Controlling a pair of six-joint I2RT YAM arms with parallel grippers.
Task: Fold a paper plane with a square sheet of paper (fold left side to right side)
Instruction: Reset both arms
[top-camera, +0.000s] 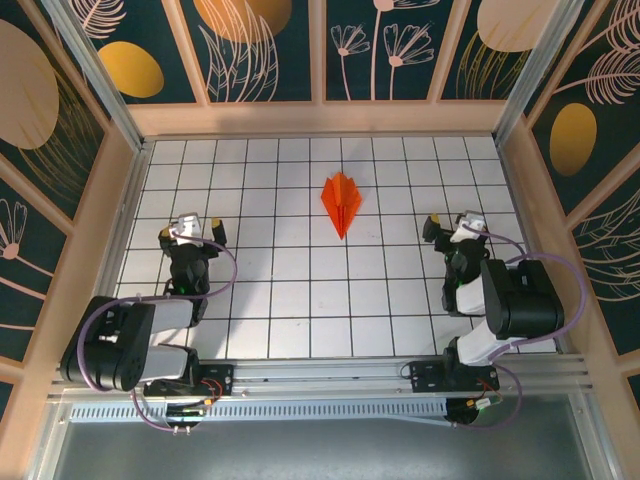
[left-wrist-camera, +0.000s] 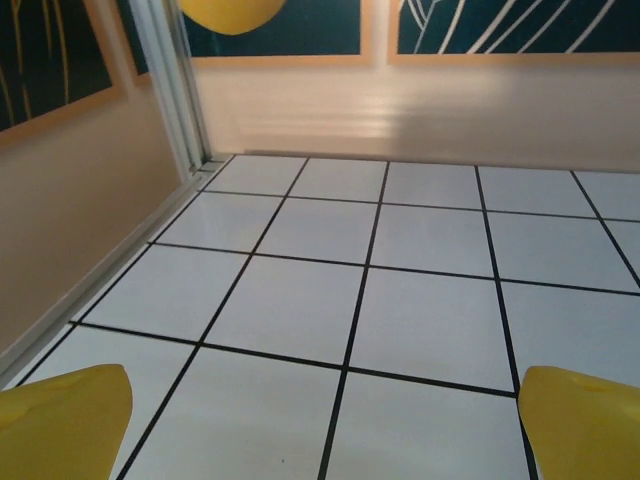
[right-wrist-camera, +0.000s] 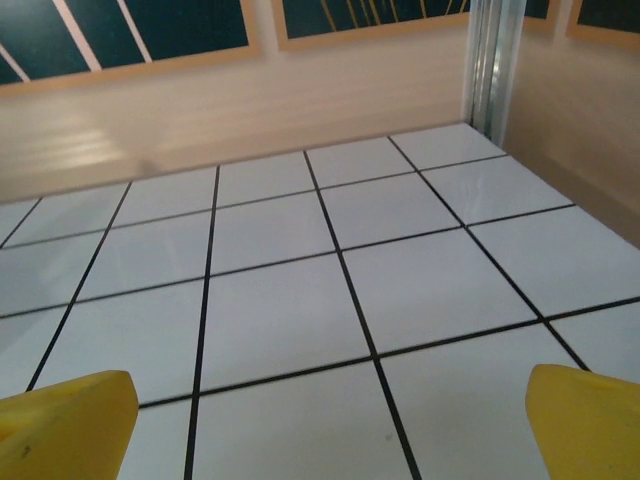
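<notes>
The paper plane (top-camera: 341, 201) is bright orange, a narrow creased dart lying on the white grid floor a little right of centre, its point toward the near edge. My left gripper (top-camera: 190, 230) rests well to the left of it, open and empty. In the left wrist view its yellow fingertips (left-wrist-camera: 62, 420) stand far apart over bare tiles. My right gripper (top-camera: 452, 228) sits well to the right of the plane, also open and empty. In the right wrist view the yellow fingertips (right-wrist-camera: 68, 420) frame bare floor.
Pale wooden walls (top-camera: 320, 118) enclose the gridded floor (top-camera: 300, 300) on three sides. A metal rail (top-camera: 330, 375) with both arm bases runs along the near edge. A metal corner post (left-wrist-camera: 175, 90) stands at the far left.
</notes>
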